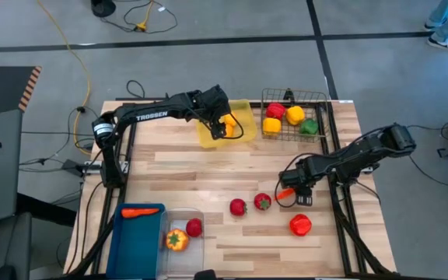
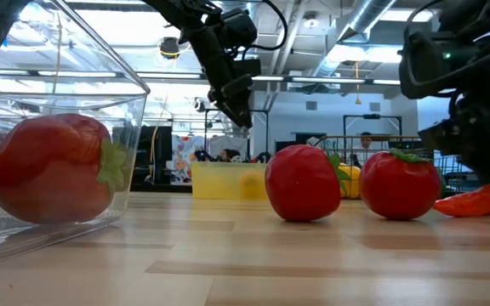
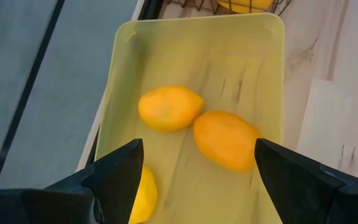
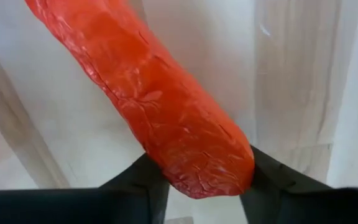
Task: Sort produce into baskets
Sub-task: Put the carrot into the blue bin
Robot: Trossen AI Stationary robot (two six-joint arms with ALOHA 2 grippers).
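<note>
My left gripper (image 1: pixel 222 129) hangs open and empty above the yellow tray (image 1: pixel 243 117) at the table's far side. In the left wrist view its fingers (image 3: pixel 120 171) stand apart over the tray (image 3: pixel 263 68), where three lemons (image 3: pixel 168 107) lie. My right gripper (image 1: pixel 292 189) is low at the table's right side, shut on an orange carrot (image 1: pixel 285 193). Two red tomatoes (image 1: pixel 238 207) (image 1: pixel 263 201) lie on the table just to its left. A red pepper (image 1: pixel 300 225) lies nearer the front edge. My right gripper pinches the carrot's thick end (image 4: pixel 219 171) between its two fingers, one on each side. The carrot's length runs out ahead of the fingers toward the table's left. In the low view it lies almost level just above the tabletop (image 2: pixel 475 202); whether it touches the table I cannot tell.
The black wire basket (image 1: pixel 321 97) at the far right holds red, yellow and green peppers. The blue bin (image 1: pixel 123 241) at the near left holds a carrot (image 1: pixel 138 211). The clear bin (image 1: pixel 197 214) beside it holds a tomato (image 1: pixel 194 227) and a yellow-orange pepper (image 1: pixel 176 239).
</note>
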